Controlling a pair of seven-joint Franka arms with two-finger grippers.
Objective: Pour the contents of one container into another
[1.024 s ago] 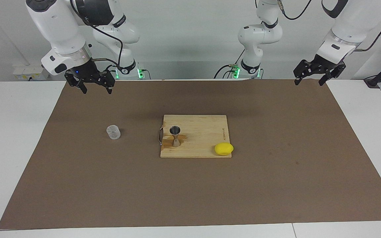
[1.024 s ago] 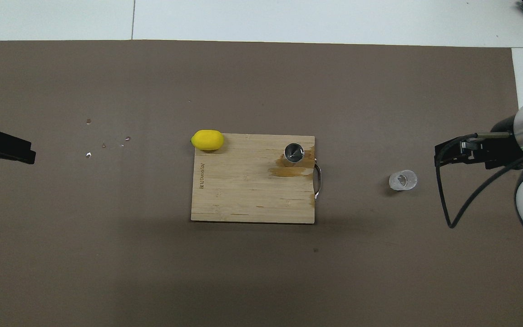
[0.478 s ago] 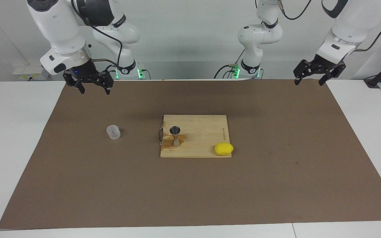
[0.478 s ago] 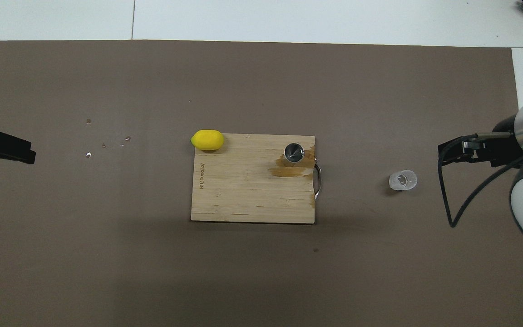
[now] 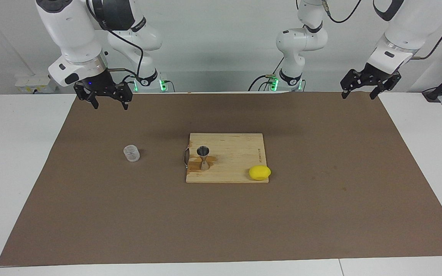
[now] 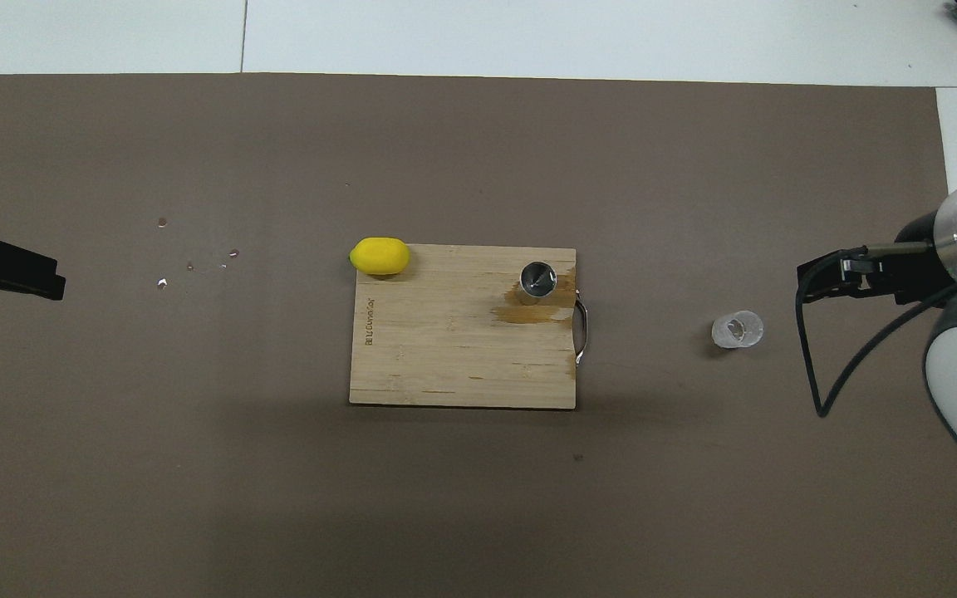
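The small clear glass cup stands upright on the brown mat toward the right arm's end; it also shows in the overhead view. The steel hourglass jigger stands upright on the wooden cutting board, near the board's handle; from overhead its round mouth shows on the board. My right gripper hangs open and empty in the air over the mat near the right arm's end, apart from the cup; it also shows in the overhead view. My left gripper waits open and empty over the mat near the left arm's end, also seen from overhead.
A yellow lemon lies at the board's corner farthest from the robots, toward the left arm's end. A wet brown stain marks the board beside the jigger. A few small droplets dot the mat toward the left arm's end.
My right gripper has barely moved. The cup, jigger, lemon and left gripper have not moved.
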